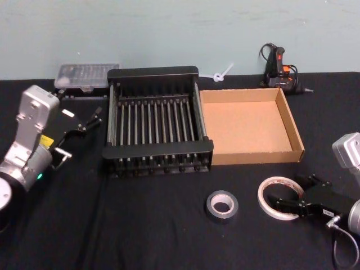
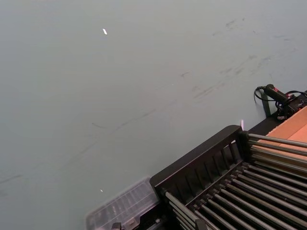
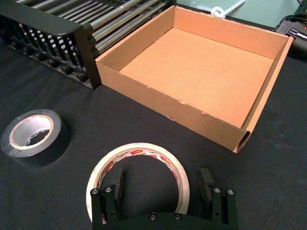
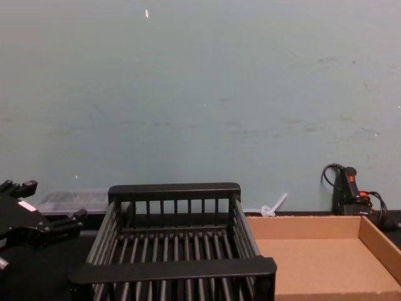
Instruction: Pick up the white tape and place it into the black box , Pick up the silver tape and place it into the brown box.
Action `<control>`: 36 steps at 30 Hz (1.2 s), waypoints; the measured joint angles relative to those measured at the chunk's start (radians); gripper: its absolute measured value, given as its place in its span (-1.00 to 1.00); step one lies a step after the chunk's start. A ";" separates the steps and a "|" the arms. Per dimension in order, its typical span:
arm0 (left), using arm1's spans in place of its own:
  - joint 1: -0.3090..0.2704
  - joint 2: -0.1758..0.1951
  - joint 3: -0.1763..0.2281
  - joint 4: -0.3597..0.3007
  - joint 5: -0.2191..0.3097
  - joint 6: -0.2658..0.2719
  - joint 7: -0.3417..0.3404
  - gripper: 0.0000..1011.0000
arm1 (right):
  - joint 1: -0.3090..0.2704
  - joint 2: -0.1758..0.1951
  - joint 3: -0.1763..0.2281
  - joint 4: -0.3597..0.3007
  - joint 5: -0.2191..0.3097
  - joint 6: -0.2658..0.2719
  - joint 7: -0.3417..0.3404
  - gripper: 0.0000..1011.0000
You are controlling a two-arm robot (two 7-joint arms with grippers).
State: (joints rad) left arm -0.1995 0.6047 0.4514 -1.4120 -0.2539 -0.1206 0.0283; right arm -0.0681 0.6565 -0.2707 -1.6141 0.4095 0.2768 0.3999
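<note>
A black cloth covers the table (image 1: 157,225). The brown box (image 1: 298,147) sits at about 1 o'clock from the table's centre, a bit narrower than its neighbour. The black box (image 1: 156,151) stands touching the brown box's left wall, at about 11 o'clock.

The left arm hangs off to the left of the black box, at about 9 o'clock, and its left gripper (image 1: 84,125) points toward the crate's side with its fingers spread and nothing between them. The right gripper (image 1: 288,207) sits low at about 4 o'clock, in front of the brown box. Its fingers (image 3: 114,186) are spread wide and straddle the near rim of the white tape (image 3: 139,149), one finger inside the ring and one outside; they do not look pressed against it.

The white tape lies flat on the cloth, red print showing on its inner core, just in front of the brown box's near right corner. The silver tape (image 1: 221,204) lies flat too, at about 5 o'clock, just left of the white tape and apart from it, in front of the seam where the two boxes meet.
</note>
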 joint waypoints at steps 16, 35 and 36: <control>0.000 0.000 0.000 0.000 0.000 0.000 0.000 0.98 | -0.001 0.001 0.000 -0.001 0.001 0.000 -0.001 0.36; 0.000 0.000 0.000 0.000 0.000 0.000 0.000 0.98 | -0.001 0.001 0.000 -0.001 0.002 0.000 -0.001 -0.81; 0.000 0.000 0.000 0.000 0.000 0.000 0.000 0.98 | -0.001 0.001 0.000 -0.001 0.002 0.000 -0.001 -0.81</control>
State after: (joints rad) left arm -0.1995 0.6047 0.4514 -1.4120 -0.2539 -0.1205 0.0283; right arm -0.0690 0.6572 -0.2703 -1.6154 0.4115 0.2765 0.3993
